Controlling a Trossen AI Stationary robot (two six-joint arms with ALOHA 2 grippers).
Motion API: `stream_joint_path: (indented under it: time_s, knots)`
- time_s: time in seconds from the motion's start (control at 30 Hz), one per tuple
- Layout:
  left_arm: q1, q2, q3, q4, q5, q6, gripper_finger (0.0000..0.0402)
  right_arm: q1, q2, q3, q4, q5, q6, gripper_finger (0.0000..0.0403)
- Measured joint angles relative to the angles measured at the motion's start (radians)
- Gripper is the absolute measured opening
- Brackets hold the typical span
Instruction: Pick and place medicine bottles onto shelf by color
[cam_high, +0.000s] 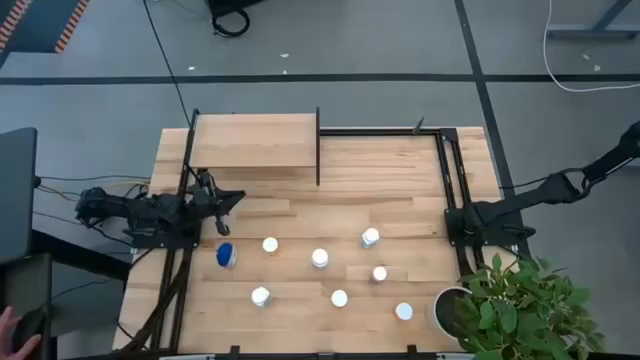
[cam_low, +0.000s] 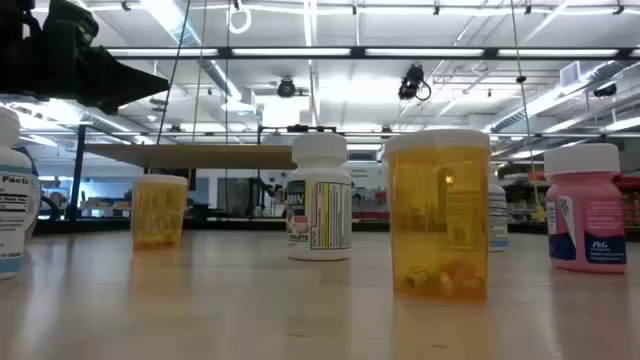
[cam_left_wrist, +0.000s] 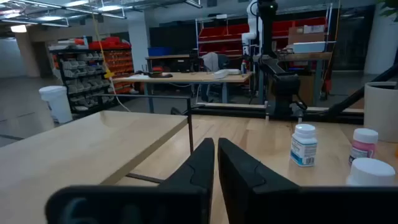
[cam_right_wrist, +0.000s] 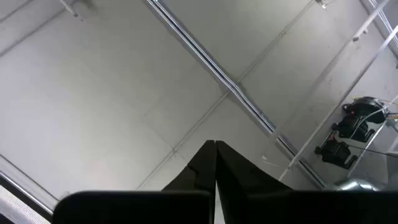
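My left gripper (cam_left_wrist: 216, 163) has its fingers pressed together on nothing, hovering over the table's (cam_high: 400, 180) left side just in front of the shelf (cam_high: 255, 142). The right gripper (cam_right_wrist: 214, 163), also closed and empty, waits off the right edge, pointing at the ceiling. I count eight bottles (cam_high: 320, 258) scattered across the near half, the blue-capped one (cam_high: 226, 255) closest to my left gripper.

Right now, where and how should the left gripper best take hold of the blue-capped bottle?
Probably around its round body, below the blue cap, coming from above. The blue-capped bottle appears to stand upright on the light-wood table, apart from the other bottles, just beside the shut left gripper, so the fingers have room to close.
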Motion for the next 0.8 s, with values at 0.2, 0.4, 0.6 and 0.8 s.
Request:
stream_joint_path:
  time_s: [0.2,0.4,0.6,0.8]
  knots:
    - [0.0,0.0,0.0,0.0,0.0,0.0,0.0036,0.0,0.0,0.0,0.0,0.0,0.0,0.0011]
    - [0.0,0.0,0.0,0.0,0.0,0.0,0.0028,0.0,0.0,0.0,0.0,0.0,0.0,0.0011]
    - [0.0,0.0,0.0,0.0,0.0,0.0,0.0027,0.0,0.0,0.0,0.0,0.0,0.0,0.0011]
    - [0.0,0.0,0.0,0.0,0.0,0.0,0.0035,0.0,0.0,0.0,0.0,0.0,0.0,0.0011]
